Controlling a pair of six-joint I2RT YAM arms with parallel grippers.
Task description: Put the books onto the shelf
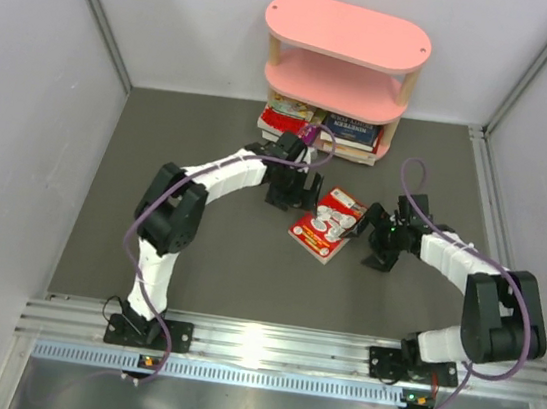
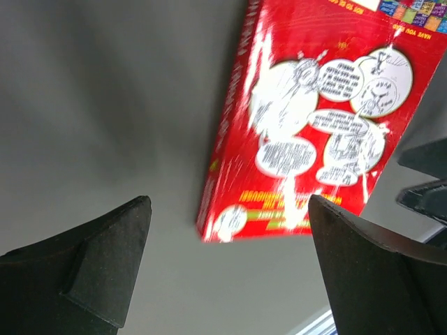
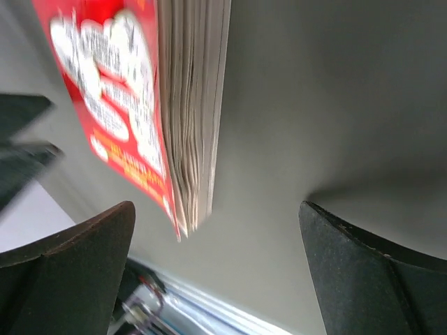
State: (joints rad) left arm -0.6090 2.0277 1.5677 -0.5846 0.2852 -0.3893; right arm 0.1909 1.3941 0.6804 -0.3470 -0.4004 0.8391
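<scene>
Bright, even light glares off the metal rail point(image 1: 260, 342); both wrist views smear the glossy red book point(image 2: 314, 118).

Book point(image 1: 327, 224) on table point(image 1: 195, 265) — before shelf point(image 1: 345, 47)

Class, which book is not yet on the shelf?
The red book with white circles, lying flat on the grey table in front of the shelf; the other books are stacked on its bottom tier.

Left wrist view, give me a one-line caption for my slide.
Open left gripper facing a red book with white speech bubbles, lying on the grey table.
</scene>
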